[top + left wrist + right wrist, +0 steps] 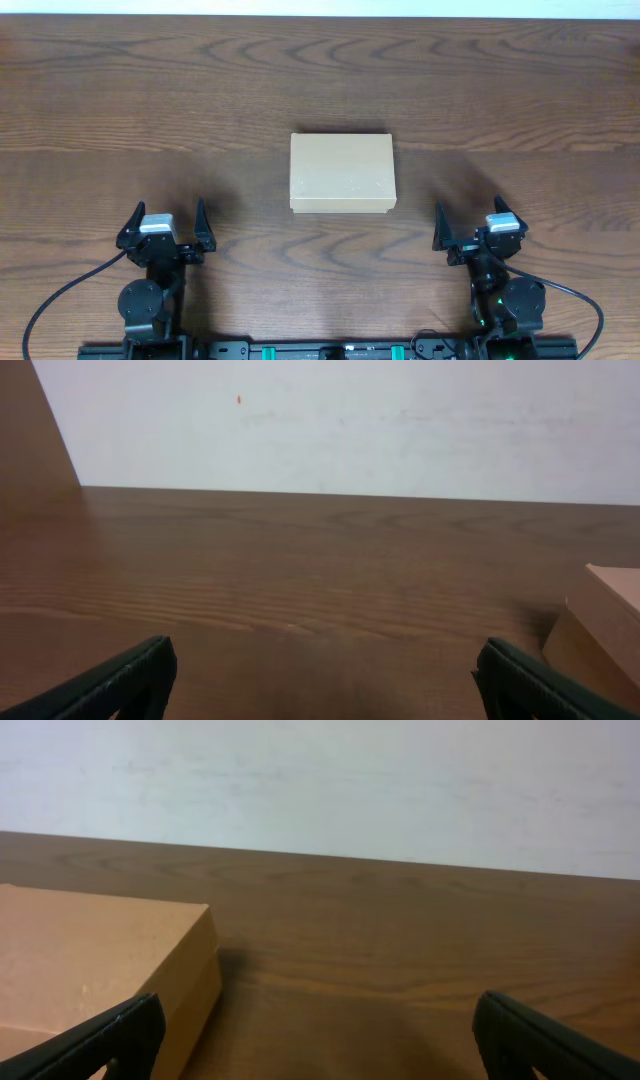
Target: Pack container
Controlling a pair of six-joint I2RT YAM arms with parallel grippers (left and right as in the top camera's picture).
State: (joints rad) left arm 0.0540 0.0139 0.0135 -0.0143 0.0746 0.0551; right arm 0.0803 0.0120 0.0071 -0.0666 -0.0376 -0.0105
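Observation:
The container (342, 172) is a plain tan cardboard box with its lid closed, lying flat in the middle of the table. Its corner shows at the right edge of the left wrist view (605, 622) and its right end at the left of the right wrist view (95, 965). My left gripper (166, 228) is open and empty near the front edge, to the left of the box. My right gripper (478, 232) is open and empty near the front edge, to the right of the box. Both sets of fingertips show wide apart in the wrist views (320, 680) (318, 1038).
The dark wood table (150, 110) runs to a white wall at the back (350, 420). A black rail with both arm bases lies along the front edge (330, 350). Cables trail from each arm base.

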